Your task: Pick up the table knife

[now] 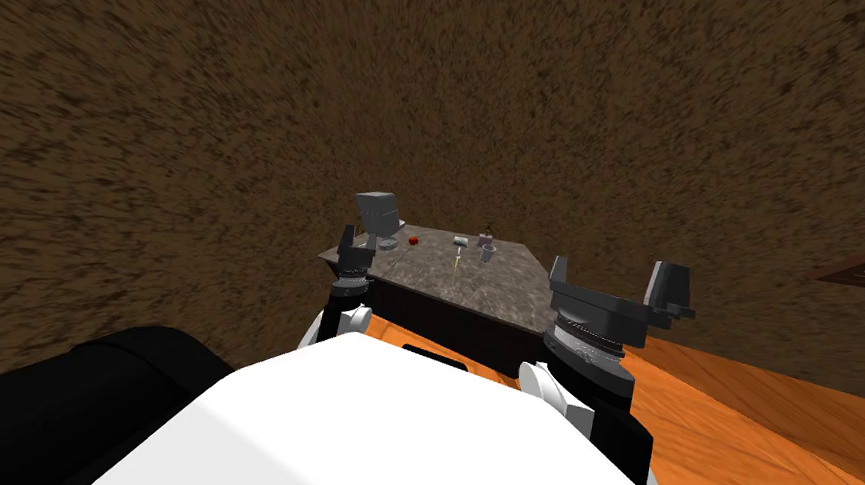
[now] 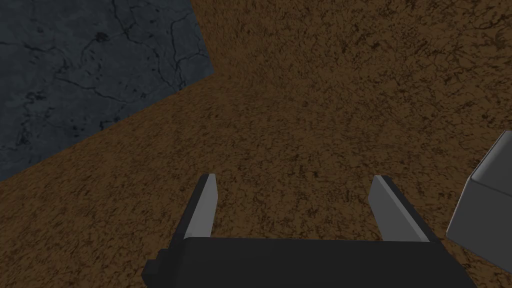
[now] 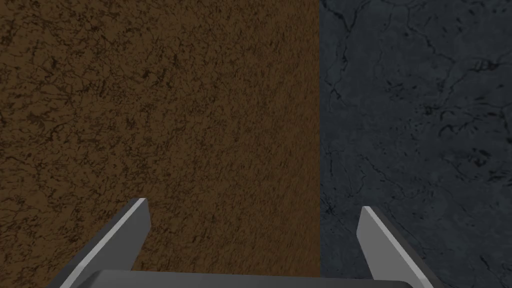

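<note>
Where brown walls [image 1: 236, 83] meet orange floor [image 1: 781, 442] stands a grey-topped bench [image 1: 496, 286] bearing a knife [image 1: 458, 261]; left end effector [image 2: 294, 176], right end effector [image 3: 254, 203]: both wide.

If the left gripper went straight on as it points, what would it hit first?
Likely the brown wall, dead ahead of the open left gripper; the grey box sits off that line. Depth is unclear.

Head camera looks steeply down toward a distant table [image 1: 497, 281].
Both wrist cameras share the brown wall [image 2: 325, 100], seemingly from close.
</note>
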You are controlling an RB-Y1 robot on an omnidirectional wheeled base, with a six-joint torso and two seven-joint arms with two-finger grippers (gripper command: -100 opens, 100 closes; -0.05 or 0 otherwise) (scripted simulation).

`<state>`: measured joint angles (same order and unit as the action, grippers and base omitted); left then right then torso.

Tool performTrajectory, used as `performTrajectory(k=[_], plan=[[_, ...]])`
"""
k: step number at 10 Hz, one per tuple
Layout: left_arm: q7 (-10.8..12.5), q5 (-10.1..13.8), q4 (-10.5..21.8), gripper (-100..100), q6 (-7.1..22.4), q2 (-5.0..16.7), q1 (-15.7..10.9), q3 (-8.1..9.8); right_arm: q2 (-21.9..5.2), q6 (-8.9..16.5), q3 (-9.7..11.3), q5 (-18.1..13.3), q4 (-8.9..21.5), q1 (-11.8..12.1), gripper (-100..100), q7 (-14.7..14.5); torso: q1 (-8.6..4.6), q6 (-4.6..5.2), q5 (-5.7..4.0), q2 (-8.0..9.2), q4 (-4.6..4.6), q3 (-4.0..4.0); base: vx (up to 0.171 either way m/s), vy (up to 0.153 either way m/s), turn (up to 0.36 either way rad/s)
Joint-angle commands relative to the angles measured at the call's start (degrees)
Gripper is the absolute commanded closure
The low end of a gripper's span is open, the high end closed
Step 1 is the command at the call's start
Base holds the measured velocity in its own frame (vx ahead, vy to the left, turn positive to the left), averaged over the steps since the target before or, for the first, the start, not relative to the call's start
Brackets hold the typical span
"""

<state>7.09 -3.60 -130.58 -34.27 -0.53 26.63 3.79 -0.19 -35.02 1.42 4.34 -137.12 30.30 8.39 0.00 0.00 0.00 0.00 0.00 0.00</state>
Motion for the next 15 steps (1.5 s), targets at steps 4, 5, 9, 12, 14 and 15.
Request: performTrajectory(k=[4,5,9,12,14,15], plan=[[2.3,1.3,0.9,-100,2.3,5.5,1.7,3.31,0.0,0.0,0.0,0.0,0.0,0.0,0,0.0,-0.01,0.0,0.0,0.04,0.01,0.02,-0.007,-0.009,-0.033],[3.1,1.7,1.3,-100,3.2,6.7,2.4,4.48,0.0,0.0,0.0,0.0,0.0,0.0,0,0.0,-0.02,0.0,-0.01,0.05,0.01,0.03,-0.015,-0.019,-0.07],[6.8,3.3,3.9,-100,7.7,10.7,6.2,9.96,0.0,0.0,0.0,0.0,0.0,0.0,0,0.0,-0.05,0.01,-0.01,0.07,0.02,0.04,-0.016,-0.023,-0.131],[8.7,4.0,5.7,-100,10.2,12.5,8.7,12.85,0.0,0.0,0.0,0.0,0.0,0.0,0,0.0,-0.06,-0.01,-0.01,0.07,0.02,0.04,-0.014,-0.026,-0.117],[10.6,4.5,7.9,-100,12.9,14.4,11.4,15.61,0.0,0.0,0.0,0.0,0.0,0.0,0,0.0,-0.07,0.02,-0.02,0.07,0.02,0.04,-0.007,-0.031,-0.264],[11.4,4.6,9.1,-100,14.3,15.3,12.8,16.93,0.0,0.0,0.0,0.0,0.0,0.0,0,0.0,-0.08,0.02,-0.02,0.05,0.01,0.03,-0.004,-0.044,-0.329]])
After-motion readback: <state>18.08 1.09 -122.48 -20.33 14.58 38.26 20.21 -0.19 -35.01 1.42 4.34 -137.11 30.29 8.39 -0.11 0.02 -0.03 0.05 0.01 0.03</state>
